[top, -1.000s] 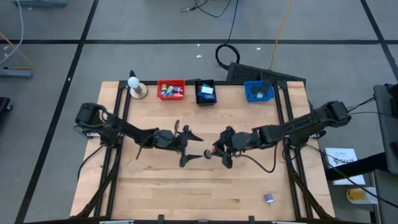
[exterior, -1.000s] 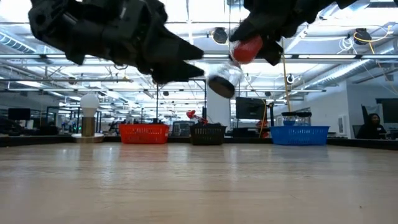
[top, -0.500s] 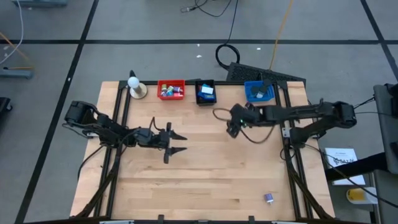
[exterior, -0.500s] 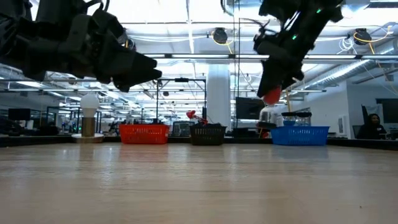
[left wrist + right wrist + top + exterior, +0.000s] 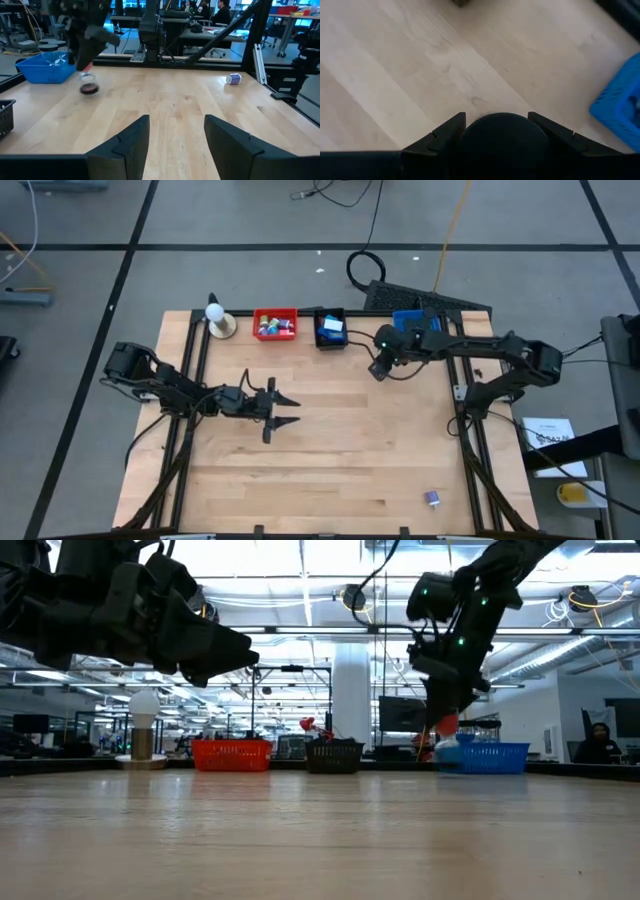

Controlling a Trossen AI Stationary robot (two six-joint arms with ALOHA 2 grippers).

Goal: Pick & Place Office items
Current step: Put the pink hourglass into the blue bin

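The right claw [image 5: 378, 368] is closed on a small clear jar with a black lid [image 5: 495, 137], which fills the gap between its two fingers, and hangs above the bench [image 5: 330, 470] at the far side. It sits just left of the blue bin [image 5: 495, 756] and right of the black bin [image 5: 330, 313], and is not yet over either. The main hazard appears to be an early release: the jar would land on bare wood beside the bin and, being round, could run off across the bench. A second hazard is contact, since the claw looks low and close to the blue bin's wall, so a sideways move without a lift could push or tip the bin. The grip is itself uncertain, because flat fingers on a curved piece may let it slip or twist during travel. The left claw [image 5: 288, 409] waits open and empty over the left middle of the bench, well apart from the right arm, so a collision seems unlikely. One small pale piece [image 5: 432, 498] lies alone at the near right of the bench, close to the edge, where a careless approach could knock it off. The red bin [image 5: 275, 311] already holds several pieces.
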